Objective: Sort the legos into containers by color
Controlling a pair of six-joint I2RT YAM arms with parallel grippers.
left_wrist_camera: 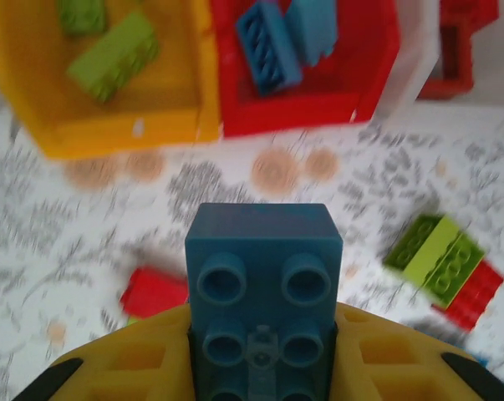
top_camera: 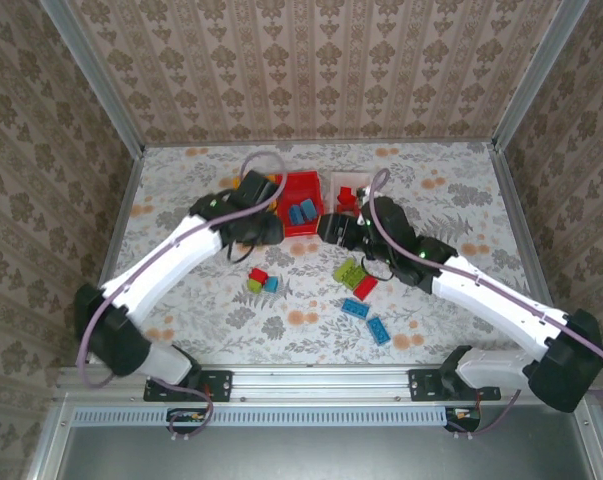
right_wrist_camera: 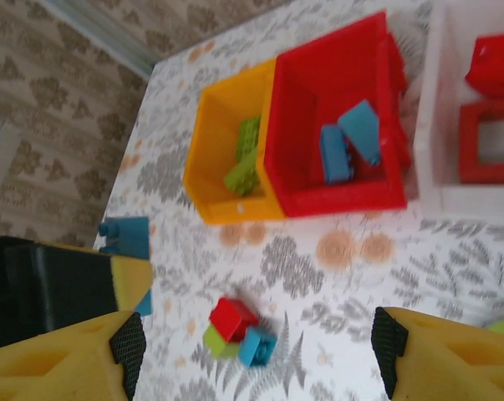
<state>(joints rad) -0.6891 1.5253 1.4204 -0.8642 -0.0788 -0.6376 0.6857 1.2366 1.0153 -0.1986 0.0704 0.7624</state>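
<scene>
left gripper [left_wrist_camera: 264, 368] is clamped on the middle of a blue brick [left_wrist_camera: 264, 259], hanging short of the red bin [left_wrist_camera: 293, 113], right gripper [right_wrist_camera: 258, 355] is wide and empty, so a fast swing could carry it into the yellow bin [left_wrist_camera: 126, 134] next door

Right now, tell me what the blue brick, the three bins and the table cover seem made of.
Blue brick: likely hard moulded plastic, satin; crisp round hollows.
Yellow bin, red bin, white bin: thin moulded plastic, smooth, uniform colour, the white one perhaps faintly translucent.
Table cover: matte floral print, paper or vinyl; cannot tell which.
</scene>
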